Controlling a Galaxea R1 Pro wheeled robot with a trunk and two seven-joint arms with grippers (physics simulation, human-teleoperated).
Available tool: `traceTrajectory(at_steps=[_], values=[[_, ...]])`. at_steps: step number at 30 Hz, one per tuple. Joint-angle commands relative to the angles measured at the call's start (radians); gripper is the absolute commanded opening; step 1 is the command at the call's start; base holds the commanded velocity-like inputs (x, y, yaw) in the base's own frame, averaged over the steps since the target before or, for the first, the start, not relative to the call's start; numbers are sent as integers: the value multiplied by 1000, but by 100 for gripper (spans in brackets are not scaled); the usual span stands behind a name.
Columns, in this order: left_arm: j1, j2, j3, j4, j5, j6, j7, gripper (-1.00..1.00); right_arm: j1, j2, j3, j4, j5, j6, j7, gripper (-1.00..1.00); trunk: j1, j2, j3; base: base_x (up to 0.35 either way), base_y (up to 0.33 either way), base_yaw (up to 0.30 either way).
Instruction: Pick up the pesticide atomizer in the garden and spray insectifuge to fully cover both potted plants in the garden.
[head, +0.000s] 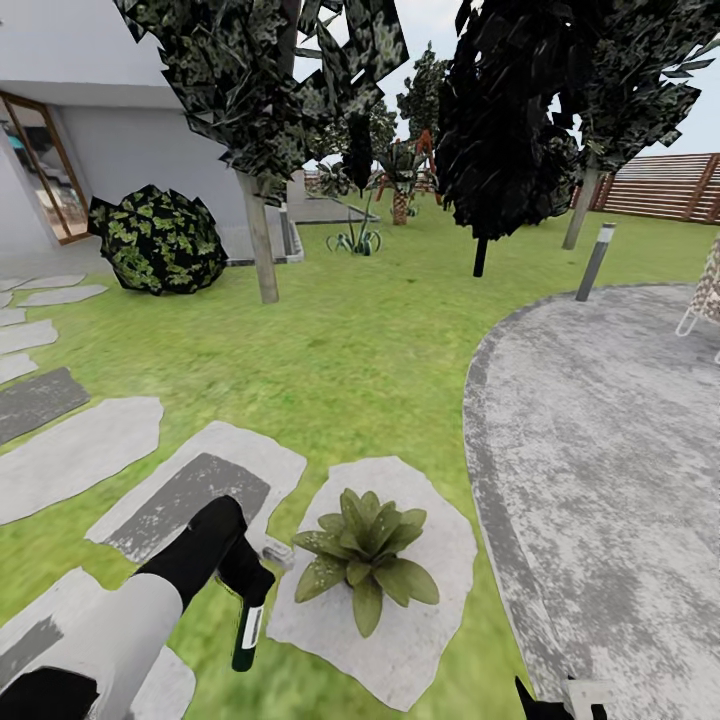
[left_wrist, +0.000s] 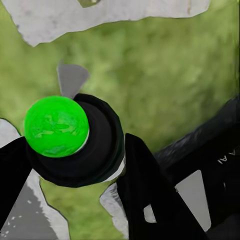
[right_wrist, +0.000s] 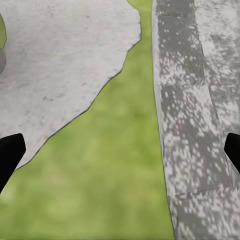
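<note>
My left gripper (head: 246, 583) is shut on the pesticide atomizer (head: 247, 632), a slim dark bottle with a white label that hangs down over the grass. In the left wrist view the atomizer (left_wrist: 75, 145) is seen end-on between the black fingers (left_wrist: 150, 195), and its tip is a bright green ball (left_wrist: 56, 126). Just right of the bottle, one potted plant (head: 365, 555), a rosette of pointed speckled leaves, stands on a pale stepping stone (head: 420, 640); the leaves hide its pot. My right gripper (right_wrist: 120, 155) hangs open and empty over the strip of grass beside the patio.
The round grey patio (head: 610, 450) spreads to the right with a short lamp post (head: 594, 262) at its edge. More stepping stones (head: 80, 450) lie left. A spiky plant (head: 357, 240), a thin tree trunk (head: 262, 250), a round bush (head: 158, 240) and a slatted fence (head: 665, 185) stand farther off.
</note>
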Motion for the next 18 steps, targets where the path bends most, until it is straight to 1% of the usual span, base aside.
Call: traceTrajectory(at_steps=[1,2,4,5,7,8,10,16,18], values=[[-15,-2,-22,-1,-12,4,-25,-100,0,0,-9,0,1,-2,9,100,0,0,-1,0,0,0],[-35,-5,-56,3,-11,4,-52,-100,-1,0,-9,0,1,-2,9,100,0,0,-1,0,0,0],[-59,-7,-110,7,-12,5,-98,-100,-1,0,-8,0,1,-2,9,100,0,0,-1,0,0,0],[-87,-10,-184,9,-13,6,-159,-100,-1,0,-9,0,1,-2,9,100,0,0,-1,0,0,0],[-108,-10,-229,11,-12,6,-210,-100,-1,0,-10,0,1,-2,9,100,0,0,-1,0,0,0],[-112,-9,-239,12,-13,6,-224,-100,-1,0,-9,0,1,-2,9,100,0,0,-1,0,0,12],[-107,-7,-246,12,-14,5,-231,-100,0,0,-9,0,1,-2,9,100,0,0,-1,0,0,163],[-110,-7,-243,12,-17,5,-233,-100,-1,1,-8,0,1,-2,9,100,0,0,-1,0,0,263],[-111,-7,-242,12,-17,5,-233,-100,-1,1,-9,0,1,-2,9,100,0,0,-1,0,-9,148]])
